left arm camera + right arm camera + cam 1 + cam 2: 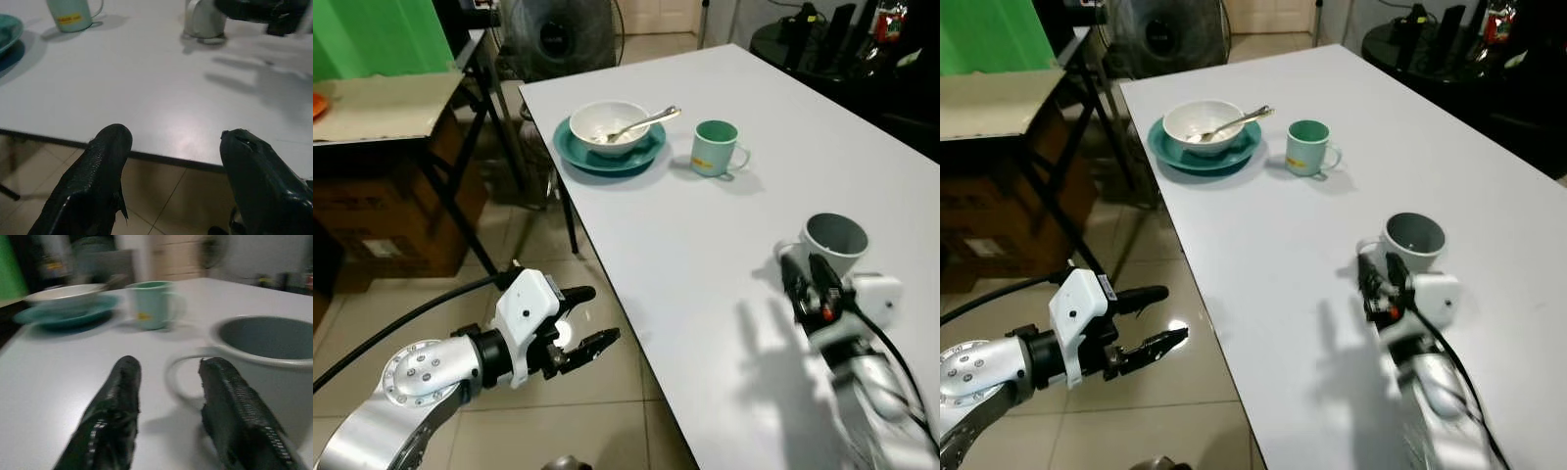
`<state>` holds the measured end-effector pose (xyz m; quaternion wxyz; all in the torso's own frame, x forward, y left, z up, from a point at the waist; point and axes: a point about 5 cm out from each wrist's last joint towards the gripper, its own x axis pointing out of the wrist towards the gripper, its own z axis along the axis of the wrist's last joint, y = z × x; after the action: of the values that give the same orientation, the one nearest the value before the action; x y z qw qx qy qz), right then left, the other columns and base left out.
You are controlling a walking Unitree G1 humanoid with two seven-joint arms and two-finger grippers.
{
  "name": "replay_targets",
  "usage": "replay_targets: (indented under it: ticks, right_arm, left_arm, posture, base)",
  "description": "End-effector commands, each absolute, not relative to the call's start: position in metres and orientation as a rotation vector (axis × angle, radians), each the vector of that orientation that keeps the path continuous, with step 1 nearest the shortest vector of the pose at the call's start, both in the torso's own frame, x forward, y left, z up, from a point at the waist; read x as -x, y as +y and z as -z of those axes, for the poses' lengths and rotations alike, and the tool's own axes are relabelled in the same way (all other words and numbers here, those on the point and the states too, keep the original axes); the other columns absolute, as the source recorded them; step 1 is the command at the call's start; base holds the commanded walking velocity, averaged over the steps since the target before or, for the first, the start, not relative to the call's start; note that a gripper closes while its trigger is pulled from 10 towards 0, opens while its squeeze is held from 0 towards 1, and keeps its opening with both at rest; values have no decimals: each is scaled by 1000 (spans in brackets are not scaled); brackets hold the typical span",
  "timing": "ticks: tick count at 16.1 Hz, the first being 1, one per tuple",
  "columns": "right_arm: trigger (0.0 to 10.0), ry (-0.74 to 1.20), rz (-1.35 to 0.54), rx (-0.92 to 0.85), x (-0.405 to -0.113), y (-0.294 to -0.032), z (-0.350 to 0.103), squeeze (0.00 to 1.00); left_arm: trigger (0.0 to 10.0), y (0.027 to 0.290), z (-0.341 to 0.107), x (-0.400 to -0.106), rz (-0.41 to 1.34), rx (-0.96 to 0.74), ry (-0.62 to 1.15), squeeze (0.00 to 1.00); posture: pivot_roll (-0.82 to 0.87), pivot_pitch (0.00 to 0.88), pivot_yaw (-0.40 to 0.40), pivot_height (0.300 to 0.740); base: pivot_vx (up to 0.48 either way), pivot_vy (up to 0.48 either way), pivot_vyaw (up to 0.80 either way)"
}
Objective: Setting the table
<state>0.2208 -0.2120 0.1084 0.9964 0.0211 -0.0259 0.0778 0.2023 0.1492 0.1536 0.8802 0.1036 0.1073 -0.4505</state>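
A grey mug [835,242] stands on the white table [705,264] near its right front. My right gripper [803,266] is open just beside it, on the handle side. In the right wrist view the handle [172,374] sits between the two fingers [120,396], which do not clamp it. Farther back, a white bowl [607,120] with a spoon [646,122] rests on a teal plate [582,157], and a mint green mug [715,147] stands to its right. My left gripper [599,315] hangs open over the floor, left of the table edge, holding nothing.
A fan [558,34] stands behind the table's far left corner. To the left is a side table with a cardboard top [382,103] and a cardboard box [372,215] under it. Dark furniture [842,49] lies at the back right.
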Motion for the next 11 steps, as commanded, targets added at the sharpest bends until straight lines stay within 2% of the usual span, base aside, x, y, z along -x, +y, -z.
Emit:
replay_targets:
  ticks: [1, 2, 5, 6, 9, 11]
  right_arm:
    - [10000, -63, -259, -58, -215, -204, -122, 1000]
    - [10000, -36, -336, -77, -206, -199, -132, 1000]
    - [10000, -25, -355, -73, -207, -191, -148, 1000]
    - [10000, -60, -329, -140, -213, -177, -158, 1000]
    - [10000, -66, -284, -256, -220, -160, -162, 1000]
    - [10000, -44, -261, -315, -224, -154, -164, 1000]
  left_arm:
    - [10000, 152, -153, -202, 924, -201, 225, 0]
    - [10000, 152, -154, -203, 881, -168, 204, 0]
    - [10000, 157, -154, -209, 696, -156, 179, 0]
    - [10000, 158, -160, -211, 499, -149, 119, 0]
    - [10000, 156, -171, -211, 350, -125, 41, 0]
    - [10000, 154, -175, -214, 326, -126, 20, 0]
  posture:
    - [-65, 27, 71, 740]
    - [-76, 25, 73, 740]
    - [-83, 22, 61, 740]
    - [-72, 15, 47, 740]
    - [-50, 11, 28, 740]
    - [-44, 11, 20, 740]
  base:
    - [0, 0, 0]
    - [0, 0, 0]
    - [0, 0, 0]
    - [0, 0, 800]
    - [0, 0, 800]
    - [0, 0, 0]
